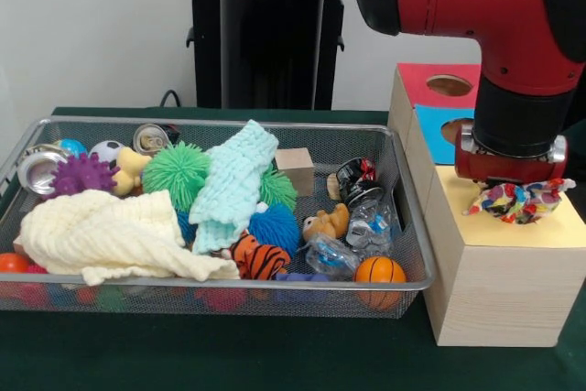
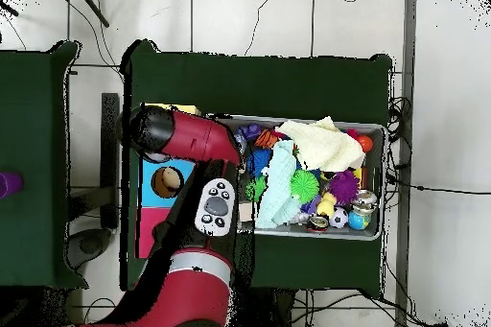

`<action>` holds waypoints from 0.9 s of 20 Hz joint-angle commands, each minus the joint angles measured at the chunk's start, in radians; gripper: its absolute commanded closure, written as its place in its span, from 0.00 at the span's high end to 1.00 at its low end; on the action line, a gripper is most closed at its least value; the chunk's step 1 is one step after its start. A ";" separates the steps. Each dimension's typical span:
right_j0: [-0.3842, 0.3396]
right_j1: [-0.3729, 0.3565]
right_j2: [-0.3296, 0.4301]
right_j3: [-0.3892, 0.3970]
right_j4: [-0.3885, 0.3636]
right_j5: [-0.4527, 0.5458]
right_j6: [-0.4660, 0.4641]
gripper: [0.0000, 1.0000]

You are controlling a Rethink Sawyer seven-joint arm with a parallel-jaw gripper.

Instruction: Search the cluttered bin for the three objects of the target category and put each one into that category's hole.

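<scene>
Hovering gripper [image 1: 518,197] clutching crumpled wrapper [image 1: 513,200], above box [image 1: 494,290] top.

Red and black robot arm [image 1: 476,6] on a black pedestal [image 1: 267,29]

The arm's thick rounded links are glossy red with black joint sections, ending in a black cylindrical wrist [image 1: 518,121] above a red collar with silver edges. From overhead, a grey oval button pad [image 2: 215,207] with dark buttons sits on a black link.
</scene>
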 commanded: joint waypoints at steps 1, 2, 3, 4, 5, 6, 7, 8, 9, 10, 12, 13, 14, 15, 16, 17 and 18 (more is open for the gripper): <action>-0.019 0.218 0.107 0.224 -0.082 0.228 0.124 0.00; -0.024 0.223 0.111 0.223 -0.078 0.223 0.122 0.00; -0.017 0.228 0.101 0.222 -0.080 0.186 0.130 0.00; -0.011 0.228 0.093 0.223 -0.082 0.161 0.136 0.00; -0.004 0.231 0.085 0.222 -0.086 0.138 0.142 0.00; 0.003 0.233 0.076 0.221 -0.090 0.115 0.148 0.00; 0.005 0.226 0.077 0.238 -0.095 0.052 0.135 0.00; 0.008 0.223 0.075 0.245 -0.100 0.019 0.132 0.00; 0.010 0.214 0.077 0.261 -0.104 -0.015 0.126 0.00; 0.012 0.204 0.078 0.278 -0.109 -0.050 0.119 0.00; 0.007 0.168 0.098 0.344 -0.114 -0.150 0.102 0.00; 0.004 0.153 0.107 0.373 -0.114 -0.188 0.096 0.00; 0.002 0.144 0.114 0.392 -0.113 -0.208 0.094 0.00; 0.008 0.138 0.117 0.416 -0.109 -0.235 0.106 0.00; 0.010 0.136 0.122 0.430 -0.104 -0.246 0.112 0.00; 0.007 0.135 0.133 0.448 -0.089 -0.244 0.120 0.00; 0.004 0.135 0.144 0.467 -0.075 -0.242 0.128 0.00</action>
